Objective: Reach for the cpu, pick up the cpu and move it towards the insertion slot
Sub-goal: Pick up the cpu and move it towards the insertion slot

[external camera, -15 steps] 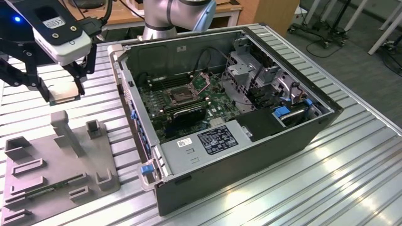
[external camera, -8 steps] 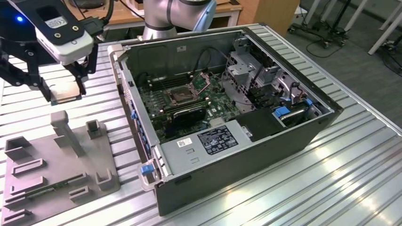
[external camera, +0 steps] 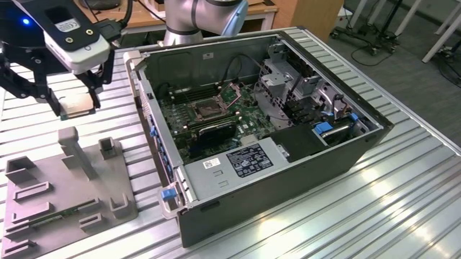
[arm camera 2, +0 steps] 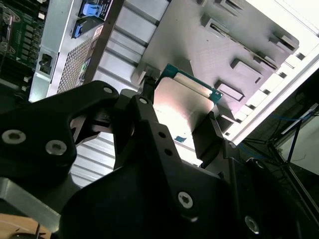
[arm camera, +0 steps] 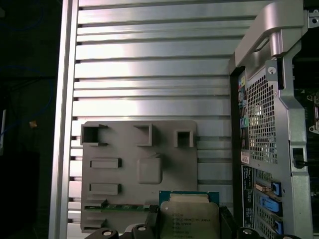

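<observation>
Over a ribbed metal table (external camera: 374, 205), beside a computer case (external camera: 288, 162). Pinches the cpu (arm camera 2: 179, 107) by opposite edges in the gripper (external camera: 74, 103), seemingly clear of the grey tray (external camera: 108, 162) below it. Reach and pick-up done; left to cover, the gap to the insertion slot (external camera: 207, 109), well apart inside the case.

Note the ribbed metal surface (external camera: 381, 199), which carries bright glare along its slats. Beyond its far edge, toward the exterior view's right, you see grey floor (external camera: 411, 65), a wooden panel (external camera: 313, 13), and castor-mounted stand bases (external camera: 360, 40) near white legs (external camera: 445, 32).
</observation>
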Motion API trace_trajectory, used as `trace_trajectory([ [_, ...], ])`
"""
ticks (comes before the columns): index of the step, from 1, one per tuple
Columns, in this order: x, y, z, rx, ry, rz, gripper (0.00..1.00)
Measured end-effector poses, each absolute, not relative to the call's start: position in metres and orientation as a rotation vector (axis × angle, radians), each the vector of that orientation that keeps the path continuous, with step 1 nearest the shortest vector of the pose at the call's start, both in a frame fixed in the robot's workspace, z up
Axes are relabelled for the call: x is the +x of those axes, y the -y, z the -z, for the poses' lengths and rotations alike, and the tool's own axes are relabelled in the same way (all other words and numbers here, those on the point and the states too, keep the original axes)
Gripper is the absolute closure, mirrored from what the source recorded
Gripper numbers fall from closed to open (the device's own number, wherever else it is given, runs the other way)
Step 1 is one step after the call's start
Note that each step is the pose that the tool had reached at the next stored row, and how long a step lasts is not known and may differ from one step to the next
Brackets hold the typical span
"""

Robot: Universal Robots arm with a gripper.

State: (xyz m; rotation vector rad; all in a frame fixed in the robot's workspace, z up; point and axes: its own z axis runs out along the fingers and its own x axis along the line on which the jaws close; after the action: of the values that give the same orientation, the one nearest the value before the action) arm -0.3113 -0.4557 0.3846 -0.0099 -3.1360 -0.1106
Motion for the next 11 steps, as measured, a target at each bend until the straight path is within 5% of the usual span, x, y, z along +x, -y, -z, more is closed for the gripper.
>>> trace_trajectory([
  [11, -0.3085, 0.4557, -0.3846, -0.01, 3.136, 0.111, 0.45],
])
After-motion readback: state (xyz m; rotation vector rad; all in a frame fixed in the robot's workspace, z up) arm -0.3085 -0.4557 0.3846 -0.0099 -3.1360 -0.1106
